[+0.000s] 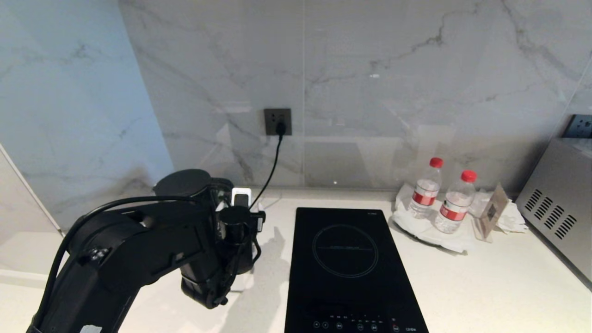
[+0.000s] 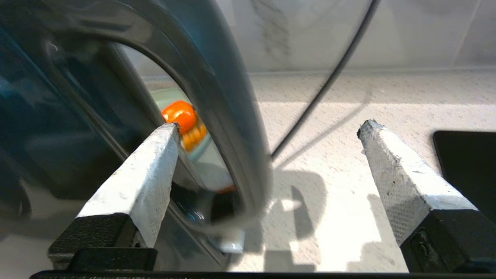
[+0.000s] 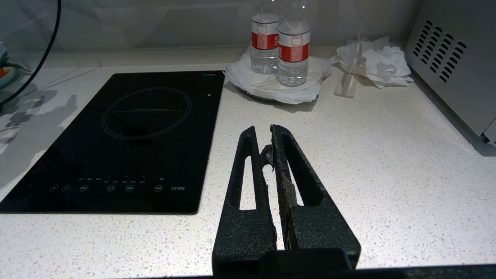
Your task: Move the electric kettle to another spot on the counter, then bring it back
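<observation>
1. You face a white speckled stone bench (image 1: 485, 286) backed by grey-veined marble wall panels (image 1: 370, 69), with a dark wall socket (image 1: 277, 121) holding a black plug and cord.
2. A black induction hob (image 1: 347, 268) is resting on the bench; its front corner reads "C21EW".
3. Two red-capped water bottles (image 1: 455, 201) carry red labels, unreadable.
4. Your left end effector (image 2: 267, 133) is released, fingers spread either side of the electric kettle (image 1: 185, 185) handle, at the bench's left rear.
5. Your right end effector (image 3: 270, 145) is clenched, empty, above the bench.
</observation>
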